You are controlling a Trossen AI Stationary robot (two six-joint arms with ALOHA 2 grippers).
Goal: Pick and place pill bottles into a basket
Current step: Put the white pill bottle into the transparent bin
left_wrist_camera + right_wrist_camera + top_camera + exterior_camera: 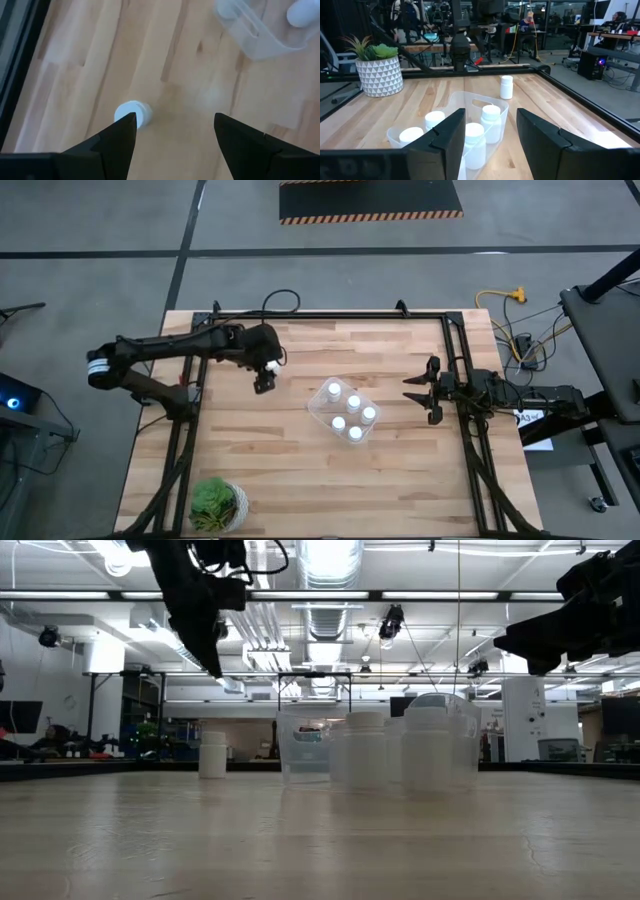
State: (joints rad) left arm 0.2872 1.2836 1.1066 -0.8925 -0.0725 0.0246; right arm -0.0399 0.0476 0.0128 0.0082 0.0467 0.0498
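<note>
left hand (264, 383) open — above lone pill bottle (132, 113) | right hand (421, 390) open — beside basket (318, 411)

Lone pill bottle (131, 114) — partly hidden behind left gripper (175, 131) finger.

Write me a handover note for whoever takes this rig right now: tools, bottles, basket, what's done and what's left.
Left tool: open, empty, raised above the last loose pill bottle, which stands upright on the table on the left arm's side of the basket.
Right tool: open, empty, waiting near the table's right edge, facing the basket.
Done: five pill bottles stand in the clear basket at mid-table.
Left: grasp the loose bottle and place it in the basket. The potted plant sits at the near-left corner, out of the way.
</note>
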